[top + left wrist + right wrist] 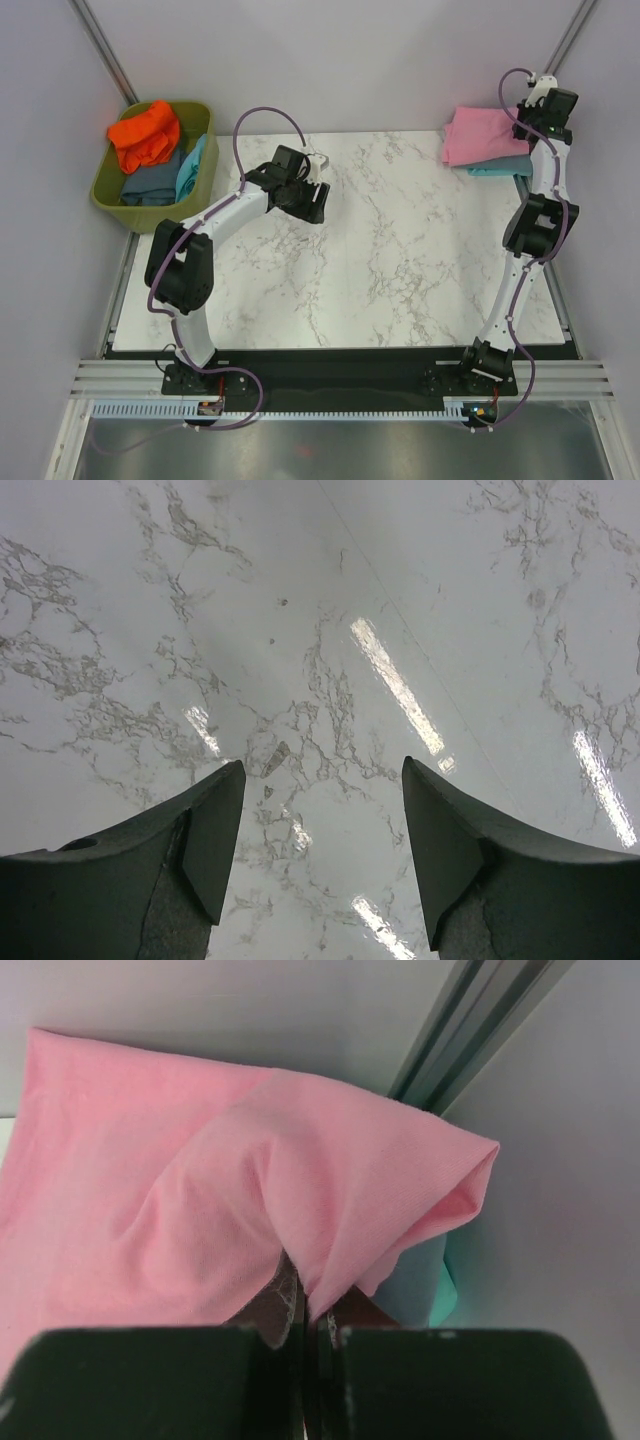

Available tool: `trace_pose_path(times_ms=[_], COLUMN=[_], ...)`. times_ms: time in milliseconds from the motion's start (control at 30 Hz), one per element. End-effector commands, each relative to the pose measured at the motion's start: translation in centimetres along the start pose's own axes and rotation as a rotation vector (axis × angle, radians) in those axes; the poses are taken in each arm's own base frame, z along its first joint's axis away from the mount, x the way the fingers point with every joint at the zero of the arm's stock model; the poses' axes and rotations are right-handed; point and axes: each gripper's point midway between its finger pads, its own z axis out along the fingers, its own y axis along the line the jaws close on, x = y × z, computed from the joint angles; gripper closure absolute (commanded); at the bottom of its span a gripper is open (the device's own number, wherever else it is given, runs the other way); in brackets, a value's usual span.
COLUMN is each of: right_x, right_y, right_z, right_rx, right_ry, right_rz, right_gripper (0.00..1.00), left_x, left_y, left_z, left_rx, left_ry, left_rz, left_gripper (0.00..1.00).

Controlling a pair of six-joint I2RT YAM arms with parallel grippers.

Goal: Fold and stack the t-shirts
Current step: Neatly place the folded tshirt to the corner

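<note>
A pink t-shirt (478, 135) lies folded at the table's back right corner, on top of a grey-blue and turquoise one (500, 167). My right gripper (530, 122) is over its right edge. In the right wrist view the gripper (308, 1312) is shut on a pinched fold of the pink t-shirt (200, 1190), with the turquoise cloth (437, 1282) showing underneath. My left gripper (310, 195) hovers above bare marble at the back left. It stands open (322, 770) with nothing between its fingers. Orange (145, 135), slate-blue (150, 187) and turquoise (192, 165) t-shirts sit crumpled in the tub.
An olive-green plastic tub (205, 120) stands off the table's back left corner. Metal frame posts (100, 45) rise at both back corners, one (470, 1020) right behind the pink shirt. The marble tabletop (400, 260) spans the middle.
</note>
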Motion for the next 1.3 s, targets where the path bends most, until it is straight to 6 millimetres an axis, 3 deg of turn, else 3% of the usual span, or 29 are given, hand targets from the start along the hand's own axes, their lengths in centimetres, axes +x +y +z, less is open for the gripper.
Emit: trace_pose_path(times_ms=[0,33,67,100,167,200,300,500,600,667,733,767,800,833,867,967,1167,1267], right_x=[-3.3,-3.4,-3.5,-4.1,-4.8,-5.7,-7.7,-11.7,-12.1,-12.0,-11.0,-8.5,-7.9,-8.0,-6.0,-4.9,-5.4,-4.6], right_y=[-2.3,-2.4,-3.0,-3.1,-3.5,-3.5,-2.7,-0.4,3.5,7.4,9.3,11.2,12.0,12.4,13.2,13.6,13.1,12.8], right_z=[-0.7,-0.7,-1.0,-1.6,-2.6,-3.7,-6.6,-13.5,-15.3,-15.9,-15.2,-14.4,-14.1,-13.7,-12.6,-10.6,-7.9,-6.5], right_rx=[0.098,0.106,0.139,0.151,0.177,0.188,0.164,0.113,-0.077,-0.282,-0.399,-0.503,-0.544,-0.59,-0.625,-0.646,-0.671,-0.661], right_ry=[-0.092,-0.091,-0.087,-0.093,-0.094,-0.102,-0.12,-0.189,-0.195,-0.172,-0.163,-0.096,-0.05,-0.076,-0.038,-0.016,-0.038,-0.035], right_rz=[-0.055,-0.055,-0.051,-0.044,-0.031,-0.022,-0.009,0.124,0.221,0.346,0.481,0.571,0.737,0.773,0.831,0.872,0.851,0.846], right_gripper=[1.0,1.0,0.93,0.59,0.39,0.23,0.1,0.07,0.07,0.07,0.07,0.07,0.07,0.08,0.08,0.07,0.07,0.07], left_x=[-1.1,-1.2,-1.2,-1.3,-1.5,-1.8,-2.7,-7.2,-9.3,-9.7,-9.4,-8.7,-8.2,-7.7,-6.6,-4.8,-2.4,-1.7], left_y=[-0.3,-0.4,-0.5,-0.6,-0.8,-0.9,-1.1,0.0,0.5,0.4,0.0,0.1,0.1,-0.6,-1.1,-1.5,-1.0,-0.8], left_z=[-0.7,-0.7,-0.7,-0.7,-0.8,-1.0,-1.6,-4.7,-6.7,-7.4,-8.2,-8.1,-8.0,-8.3,-8.0,-7.6,-6.0,-5.0], left_rx=[-0.015,-0.013,-0.011,-0.012,-0.007,-0.004,-0.001,-0.094,-0.125,-0.123,-0.107,-0.108,-0.108,-0.067,-0.033,0.001,0.001,0.001], left_ry=[-0.038,-0.039,-0.042,-0.043,-0.05,-0.056,-0.081,-0.202,-0.265,-0.281,-0.285,-0.272,-0.264,-0.257,-0.232,-0.191,-0.124,-0.095], left_rz=[0.045,0.048,0.05,0.051,0.055,0.058,0.067,0.097,0.101,0.103,0.091,0.088,0.087,0.062,0.057,0.047,0.032,0.026], left_gripper=[0.28,0.28,0.28,0.28,0.27,0.26,0.24,0.19,0.18,0.18,0.18,0.18,0.18,0.18,0.18,0.19,0.19,0.19])
